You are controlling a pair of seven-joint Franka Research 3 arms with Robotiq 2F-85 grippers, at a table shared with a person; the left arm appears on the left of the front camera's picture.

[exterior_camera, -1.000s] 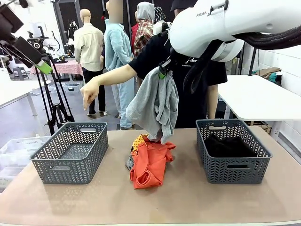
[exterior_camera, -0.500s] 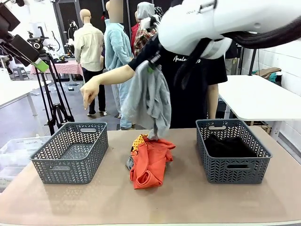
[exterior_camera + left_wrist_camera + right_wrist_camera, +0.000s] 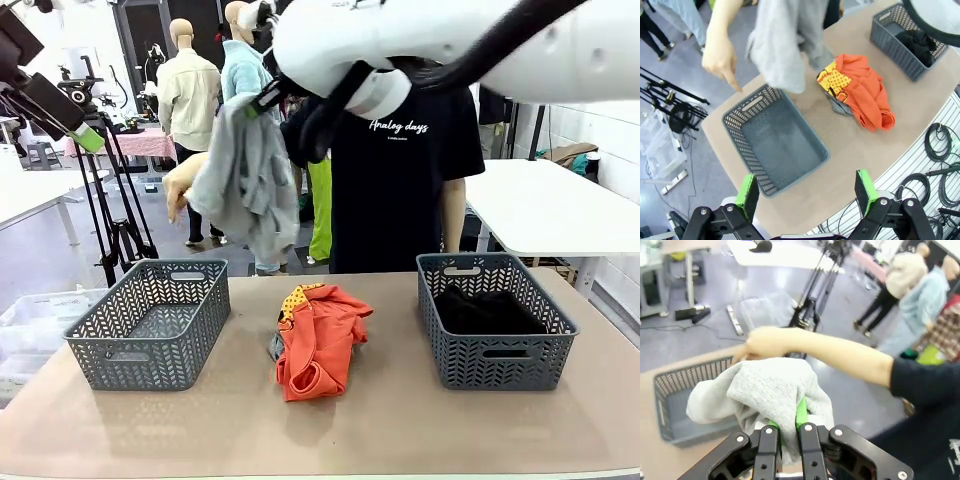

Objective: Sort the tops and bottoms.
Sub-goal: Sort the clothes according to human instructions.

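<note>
Front view: the right gripper (image 3: 258, 98) reaches across from the right, high over the table (image 3: 400, 420), its fingers clamped on the grey top (image 3: 243, 180). The top hangs free in the air, above the inner end of the left basket (image 3: 150, 352) and touching nothing below. A person's hand (image 3: 180, 187) shows just beside the hanging cloth, over that basket. The orange top (image 3: 320, 340) lies crumpled on the table between the baskets, with a bit of the dark grey top (image 3: 273, 347) showing under its left edge. The bottoms (image 3: 487, 310) lie in the right basket (image 3: 497, 365).

Left wrist view: the left gripper (image 3: 806, 190) hangs high above the table with its fingers wide apart and nothing between them. Below it, the left basket (image 3: 730, 131) has nothing in it. The hand (image 3: 719, 56) points a finger down near the basket's far rim, and the grey top (image 3: 782, 45) hangs beside it. The orange top (image 3: 865, 95) lies on the dark grey top (image 3: 840, 106). The bottoms (image 3: 921, 42) sit in the right basket (image 3: 890, 40).

Right wrist view: the right gripper (image 3: 787, 422) has its fingers close together, pinching a bunched fold of the grey top (image 3: 767, 387). The hand (image 3: 761, 342) is just past the cloth. The left basket (image 3: 667, 385) lies below, to the left.
</note>
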